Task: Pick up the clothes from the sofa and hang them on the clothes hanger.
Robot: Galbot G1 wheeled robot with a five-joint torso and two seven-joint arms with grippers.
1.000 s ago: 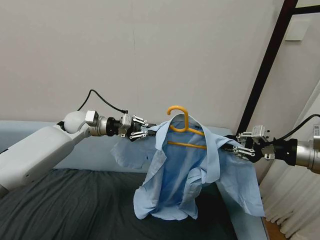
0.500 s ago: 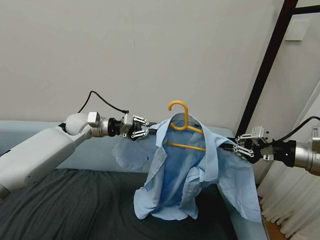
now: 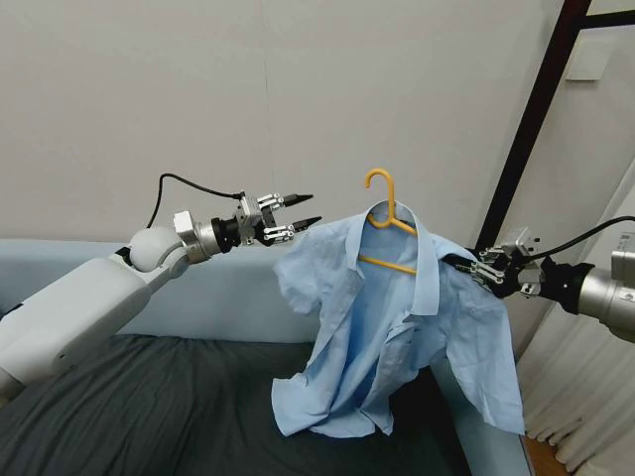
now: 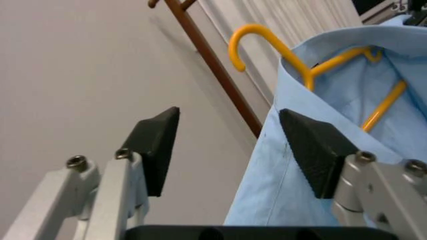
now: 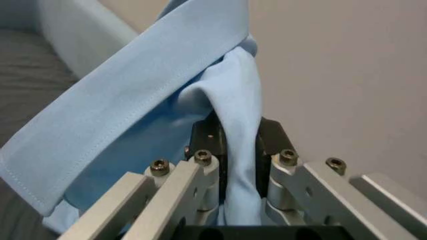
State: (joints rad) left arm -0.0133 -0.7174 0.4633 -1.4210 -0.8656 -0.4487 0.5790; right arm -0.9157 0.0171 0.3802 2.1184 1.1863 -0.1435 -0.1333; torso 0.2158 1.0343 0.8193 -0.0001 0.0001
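A light blue shirt hangs on a yellow hanger above the sofa, tilted down toward its right shoulder. My right gripper is shut on the shirt's right shoulder; the right wrist view shows blue cloth pinched between its fingers. My left gripper is open, up and to the left of the shirt's collar, apart from the cloth. In the left wrist view the hanger hook and collar lie just beyond the open fingers.
The sofa has a dark grey seat and a pale blue backrest. A dark slanted pole stands against the wall behind my right arm. A pale curtain hangs at the right edge.
My left gripper has let go of the shirt's left shoulder, opened and risen. The hanger and shirt have shifted right and up, and the freed left sleeve has risen.
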